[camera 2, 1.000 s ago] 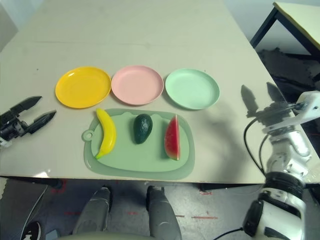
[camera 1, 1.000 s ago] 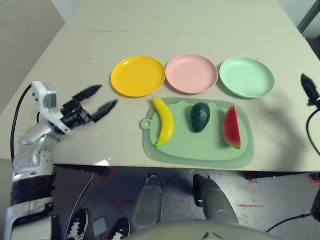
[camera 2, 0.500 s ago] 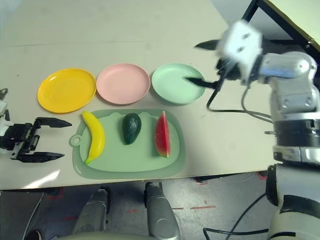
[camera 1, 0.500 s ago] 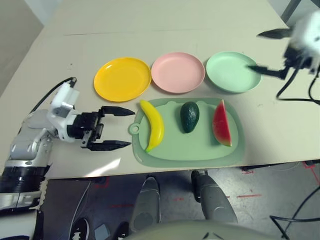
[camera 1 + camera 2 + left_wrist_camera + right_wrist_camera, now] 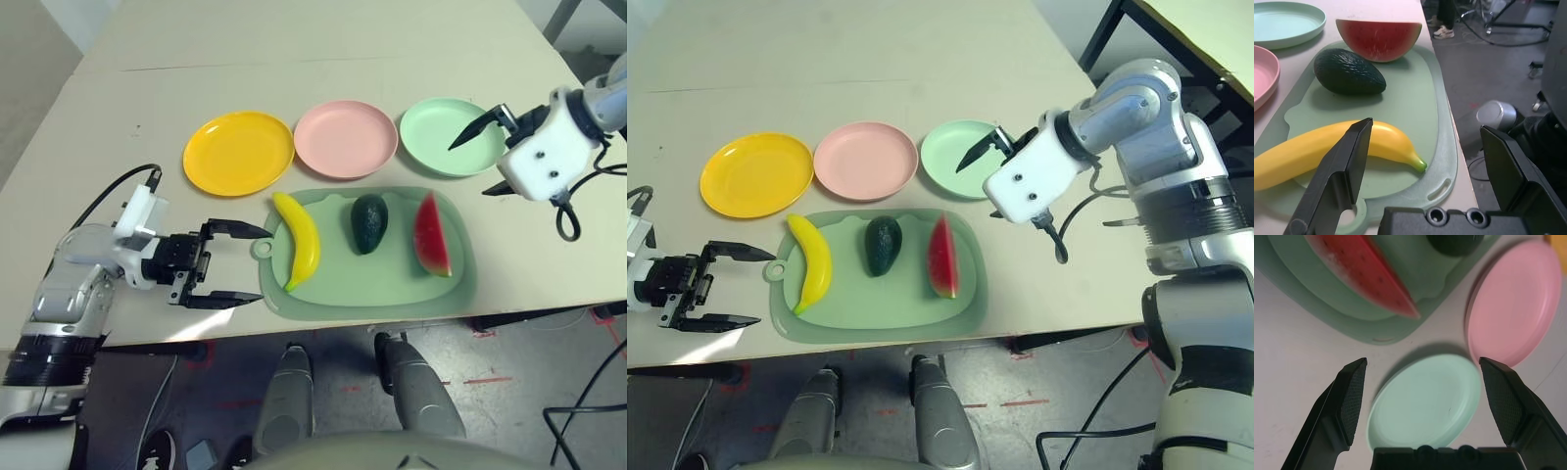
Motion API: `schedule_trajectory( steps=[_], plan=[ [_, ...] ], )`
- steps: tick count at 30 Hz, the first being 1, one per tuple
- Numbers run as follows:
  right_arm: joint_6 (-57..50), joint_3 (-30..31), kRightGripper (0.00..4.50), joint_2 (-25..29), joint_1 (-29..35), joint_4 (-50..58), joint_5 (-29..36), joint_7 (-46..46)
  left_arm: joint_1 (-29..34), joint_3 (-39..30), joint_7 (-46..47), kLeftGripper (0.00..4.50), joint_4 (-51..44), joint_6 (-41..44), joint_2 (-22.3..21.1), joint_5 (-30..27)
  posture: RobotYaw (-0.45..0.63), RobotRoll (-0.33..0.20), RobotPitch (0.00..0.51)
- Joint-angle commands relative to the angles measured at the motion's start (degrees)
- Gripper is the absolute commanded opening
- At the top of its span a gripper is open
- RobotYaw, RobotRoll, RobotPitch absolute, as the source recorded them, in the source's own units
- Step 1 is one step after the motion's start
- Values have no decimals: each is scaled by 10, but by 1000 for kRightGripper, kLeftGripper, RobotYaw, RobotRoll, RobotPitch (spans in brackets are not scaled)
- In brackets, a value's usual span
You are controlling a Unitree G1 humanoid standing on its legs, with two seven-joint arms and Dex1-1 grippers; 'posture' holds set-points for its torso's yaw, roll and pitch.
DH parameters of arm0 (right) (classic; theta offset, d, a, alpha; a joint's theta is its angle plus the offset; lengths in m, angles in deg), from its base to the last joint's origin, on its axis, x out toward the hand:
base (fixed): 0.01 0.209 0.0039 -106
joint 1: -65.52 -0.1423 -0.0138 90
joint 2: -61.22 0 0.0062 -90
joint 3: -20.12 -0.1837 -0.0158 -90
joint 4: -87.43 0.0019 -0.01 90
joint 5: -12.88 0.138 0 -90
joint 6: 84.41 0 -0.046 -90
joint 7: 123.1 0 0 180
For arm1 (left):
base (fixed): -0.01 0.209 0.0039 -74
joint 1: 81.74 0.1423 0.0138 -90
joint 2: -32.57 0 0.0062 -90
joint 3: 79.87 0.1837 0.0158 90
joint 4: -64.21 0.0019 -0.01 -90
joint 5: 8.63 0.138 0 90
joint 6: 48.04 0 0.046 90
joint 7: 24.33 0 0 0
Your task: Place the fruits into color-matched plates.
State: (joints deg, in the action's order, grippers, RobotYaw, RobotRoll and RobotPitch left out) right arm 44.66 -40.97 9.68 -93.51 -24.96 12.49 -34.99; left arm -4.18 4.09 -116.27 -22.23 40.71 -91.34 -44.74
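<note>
Fruits sit on the mat (image 5: pixel 392 284); left gripper (image 5: pixel 231 264) gapes at nine o'clock, right gripper (image 5: pixel 482 160) spread at two.

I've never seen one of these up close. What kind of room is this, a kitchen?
More likely a lab or workshop: the banana and watermelon wedge are toys on a plain table, with loose cables on a taped bare floor.

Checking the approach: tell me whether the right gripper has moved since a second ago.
Yes. The right gripper has swung in from the table's right edge toward the mint green plate and now hangs over it, open.
</note>
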Motion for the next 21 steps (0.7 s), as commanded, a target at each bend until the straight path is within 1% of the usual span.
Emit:
schedule_trajectory(
  steps=[1,4,6,11,13,15,21],
  plan=[
    [11,41,4500,-1,-1,23,27,-6,3,13,-6,4471,19,-22,-6,16,-130,0,212],
    [4,59,4500,-7,7,42,45,-6,-1,21,-6,4471,23,-31,-8,19,-115,0,218],
    [7,67,4500,-12,11,41,45,-6,-6,22,-6,4471,22,-32,-7,22,-110,0,220],
    [19,76,4500,-30,19,24,31,-6,-14,17,-6,4471,19,-29,-6,24,-95,0,222],
    [31,76,4500,-43,20,16,17,-6,-14,22,-6,4471,22,-42,-12,36,-89,0,225],
    [44,81,4500,-51,24,3,4,-6,-17,15,-5,4471,24,-40,-8,37,-86,0,225],
    [47,98,4500,-54,54,-6,-6,-6,-14,20,-6,4471,20,-39,-13,44,-75,0,230]
  ],
)
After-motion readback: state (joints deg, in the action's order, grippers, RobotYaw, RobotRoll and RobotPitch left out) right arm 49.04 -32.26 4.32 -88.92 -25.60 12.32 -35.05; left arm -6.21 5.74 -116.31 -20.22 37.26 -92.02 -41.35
